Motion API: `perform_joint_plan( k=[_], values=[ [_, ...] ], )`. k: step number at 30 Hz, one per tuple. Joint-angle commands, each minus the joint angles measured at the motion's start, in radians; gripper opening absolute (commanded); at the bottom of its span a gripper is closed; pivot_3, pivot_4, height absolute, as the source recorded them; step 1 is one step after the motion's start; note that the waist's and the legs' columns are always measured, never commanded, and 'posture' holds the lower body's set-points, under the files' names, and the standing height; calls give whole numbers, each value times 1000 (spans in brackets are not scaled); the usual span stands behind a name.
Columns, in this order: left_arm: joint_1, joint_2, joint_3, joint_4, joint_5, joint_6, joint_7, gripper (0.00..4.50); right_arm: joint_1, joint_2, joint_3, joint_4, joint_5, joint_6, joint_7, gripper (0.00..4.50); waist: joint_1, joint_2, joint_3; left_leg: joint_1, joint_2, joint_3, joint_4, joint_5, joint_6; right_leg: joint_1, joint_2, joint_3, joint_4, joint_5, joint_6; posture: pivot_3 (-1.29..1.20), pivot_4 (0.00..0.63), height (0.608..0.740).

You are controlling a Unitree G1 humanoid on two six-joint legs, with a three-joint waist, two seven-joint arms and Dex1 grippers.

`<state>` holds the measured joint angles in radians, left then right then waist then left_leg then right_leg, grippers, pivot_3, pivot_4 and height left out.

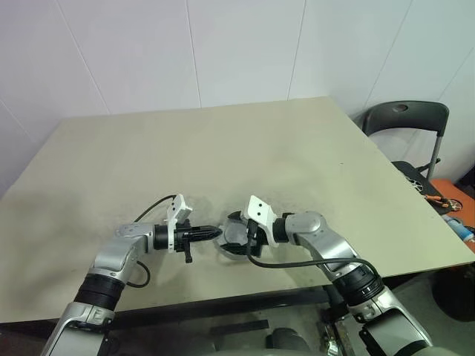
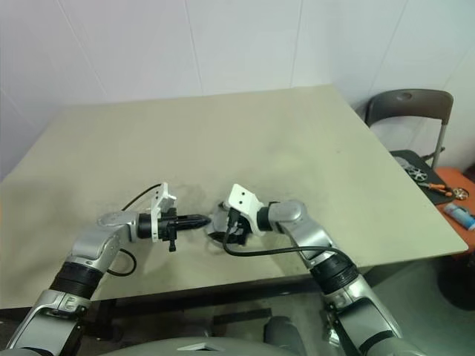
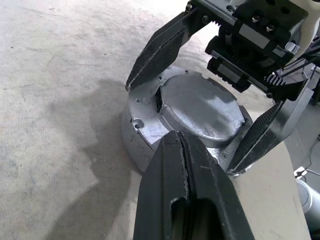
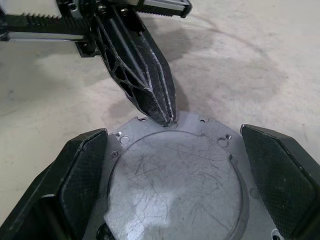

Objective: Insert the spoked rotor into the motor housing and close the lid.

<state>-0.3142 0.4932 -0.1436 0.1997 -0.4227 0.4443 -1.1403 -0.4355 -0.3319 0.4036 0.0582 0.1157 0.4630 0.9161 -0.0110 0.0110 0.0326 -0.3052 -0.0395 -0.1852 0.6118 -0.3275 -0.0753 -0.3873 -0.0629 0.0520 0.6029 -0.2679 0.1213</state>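
Observation:
A grey lid (image 3: 200,107) lies flat on top of the round motor housing (image 3: 131,140), near the table's front edge between my two arms. My left gripper (image 1: 215,231) is shut, and its joined fingertips (image 4: 167,115) rest against the lid's rim. My right gripper (image 1: 236,239) is open. Its two fingers (image 4: 82,172) stand on either side of the lid and housing, close to the rim; I cannot tell whether they touch it. The spoked rotor is hidden from view.
The beige table (image 1: 223,148) stretches away behind the parts. A dark folding chair (image 1: 407,119) stands past the table's right edge, with tools on its seat and an orange item (image 1: 445,199) beside it.

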Motion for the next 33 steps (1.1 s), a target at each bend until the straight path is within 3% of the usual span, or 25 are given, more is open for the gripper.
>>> perform_joint_plan(
  k=[1,8,13,24,28,31,33],
  values=[
    [7,6,-18,0,31,28,17,0,-8,-9,-20,-1,49,130,24,4466,0,0,0,0,0,0,0,0,0,0,0,0,0,0,0,0,0,740],
    [9,3,-16,0,32,32,24,0,-49,-81,-67,-172,159,291,90,4466,1,0,1,-11,0,0,2,0,-1,-7,0,0,0,2,-2,0,0,740],
    [9,0,-17,2,34,33,27,0,-68,-109,-129,-167,182,315,63,4466,4,-1,2,-18,-1,0,2,3,-6,-14,-1,0,1,2,-3,0,0,740],
    [7,3,-12,-36,13,79,25,0,-70,-122,-319,-95,252,379,-47,4466,3,-3,3,-19,-2,1,3,3,-6,-14,-1,1,1,2,-3,0,0,740],
    [6,6,-11,-15,21,65,14,0,-17,-172,-422,-109,404,617,-9,4466,9,-4,3,-19,-2,1,3,3,-6,-14,-2,1,0,2,-3,0,0,740],
    [6,7,-8,4,24,50,8,0,24,-161,-570,-117,586,917,-7,4466,18,-4,4,-19,-2,2,3,3,-6,-14,-2,1,1,3,-4,0,0,740],
    [7,8,-8,14,28,41,5,0,61,-154,-603,-149,630,1019,-32,4466,20,-4,4,-19,-2,2,3,3,-5,-15,-1,1,1,3,-5,0,0,740]
  ],
)
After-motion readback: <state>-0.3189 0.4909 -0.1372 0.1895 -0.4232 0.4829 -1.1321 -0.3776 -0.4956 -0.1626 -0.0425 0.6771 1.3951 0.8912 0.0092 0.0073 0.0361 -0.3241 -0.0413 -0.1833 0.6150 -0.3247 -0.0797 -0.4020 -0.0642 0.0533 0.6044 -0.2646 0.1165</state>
